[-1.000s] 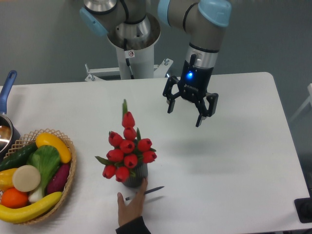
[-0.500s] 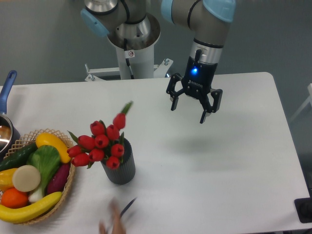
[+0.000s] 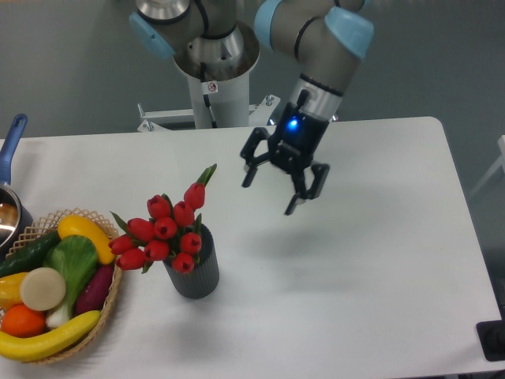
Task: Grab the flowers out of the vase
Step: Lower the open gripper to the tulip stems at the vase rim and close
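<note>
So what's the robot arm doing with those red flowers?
It hasn't touched them yet. The end effector hangs open in the air, up and to the right of the flowers. The flowers sit in the vase, leaning left toward the basket of fruit and vegetables. Nothing is being held. It probably has to come down and close on the bunch to lift it out.

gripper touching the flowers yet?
No. The gripper hangs open above the table, up and to the right of the flowers, which sit in the vase.

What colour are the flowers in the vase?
Red tulip buds with green leaves, seen in the fixed camera view.
</note>
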